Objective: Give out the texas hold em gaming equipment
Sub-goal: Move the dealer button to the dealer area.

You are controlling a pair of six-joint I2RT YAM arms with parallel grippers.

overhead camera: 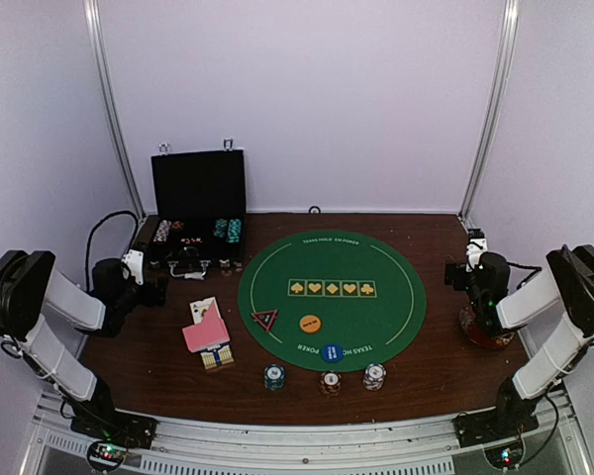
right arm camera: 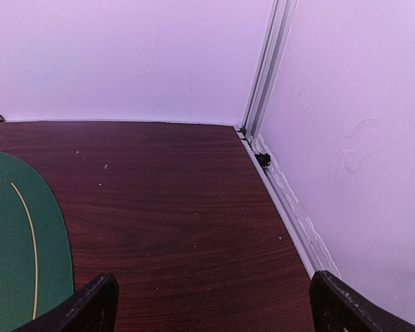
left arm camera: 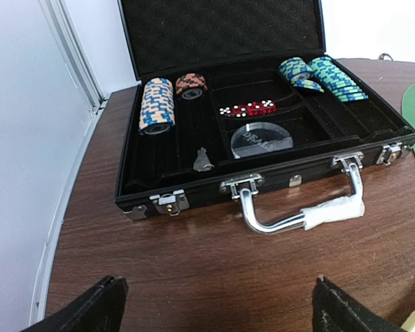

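left gripper (left arm camera: 218,304), fingers spread and empty, faces the open black case (left arm camera: 221,31) seemingly to fetch chips (left arm camera: 157,104), while the right gripper (right arm camera: 214,304), likewise spread, idles beside the green mat (right arm camera: 14,228).

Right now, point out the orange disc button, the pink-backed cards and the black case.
orange disc button (overhead camera: 310,323), top external view, centre of its face.
pink-backed cards (overhead camera: 206,334), top external view, top card's back.
black case (left arm camera: 221,31), left wrist view, foam lining of the open lid.
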